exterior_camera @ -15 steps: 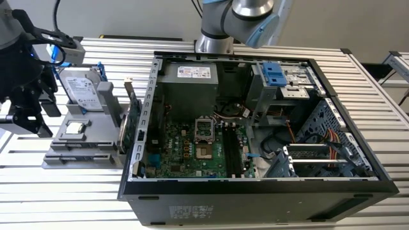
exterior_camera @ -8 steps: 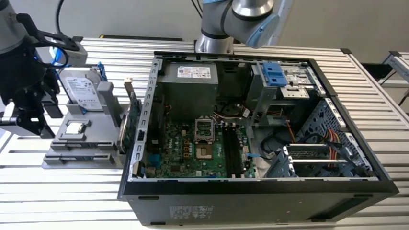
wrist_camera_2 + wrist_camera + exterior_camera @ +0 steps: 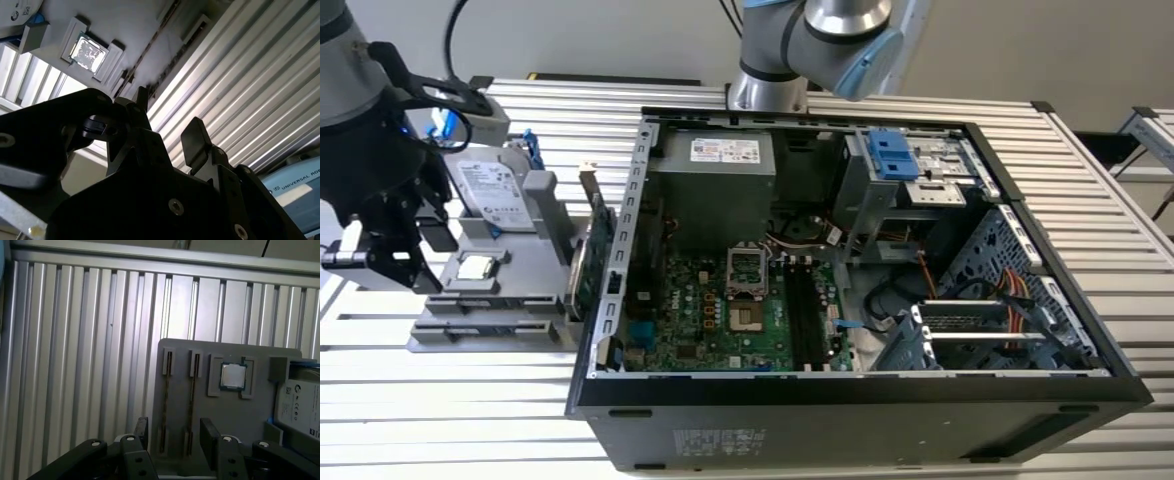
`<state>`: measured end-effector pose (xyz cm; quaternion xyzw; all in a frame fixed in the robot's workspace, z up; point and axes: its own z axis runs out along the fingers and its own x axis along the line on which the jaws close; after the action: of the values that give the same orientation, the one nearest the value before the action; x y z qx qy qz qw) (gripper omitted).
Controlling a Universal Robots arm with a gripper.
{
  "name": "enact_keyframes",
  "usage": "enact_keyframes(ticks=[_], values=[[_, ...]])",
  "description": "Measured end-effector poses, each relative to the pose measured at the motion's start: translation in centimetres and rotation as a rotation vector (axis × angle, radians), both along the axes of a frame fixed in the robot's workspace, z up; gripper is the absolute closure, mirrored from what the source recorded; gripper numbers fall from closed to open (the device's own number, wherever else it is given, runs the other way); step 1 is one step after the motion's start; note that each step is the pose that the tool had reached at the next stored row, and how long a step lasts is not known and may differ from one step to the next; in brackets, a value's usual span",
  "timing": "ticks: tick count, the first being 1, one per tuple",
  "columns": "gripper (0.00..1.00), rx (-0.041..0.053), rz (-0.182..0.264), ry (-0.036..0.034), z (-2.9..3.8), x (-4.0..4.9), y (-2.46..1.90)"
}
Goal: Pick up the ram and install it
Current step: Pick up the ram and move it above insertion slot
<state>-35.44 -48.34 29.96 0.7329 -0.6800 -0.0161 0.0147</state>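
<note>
my pincer (image 3: 176,437) hangs released and empty above the grey holder (image 3: 235,425). two ram (image 3: 191,400) sticks stand on edge in its slots, in line with the gap between my fingers (image 3: 209,432), thin edges up, i judge for pinching; the processor (image 3: 233,376) sits just beside them, off my grip line

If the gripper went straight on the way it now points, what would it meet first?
Probably the ram sticks, standing on edge in the grey holder: in the first wrist view the open fingers of the gripper frame both. Depth is hard to judge.
</note>
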Motion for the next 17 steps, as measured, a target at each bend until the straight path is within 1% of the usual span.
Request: enact_keyframes(ticks=[17], values=[[0.0, -0.0001, -0.004, 0.0, -1.3, 0.2, 0.01]])
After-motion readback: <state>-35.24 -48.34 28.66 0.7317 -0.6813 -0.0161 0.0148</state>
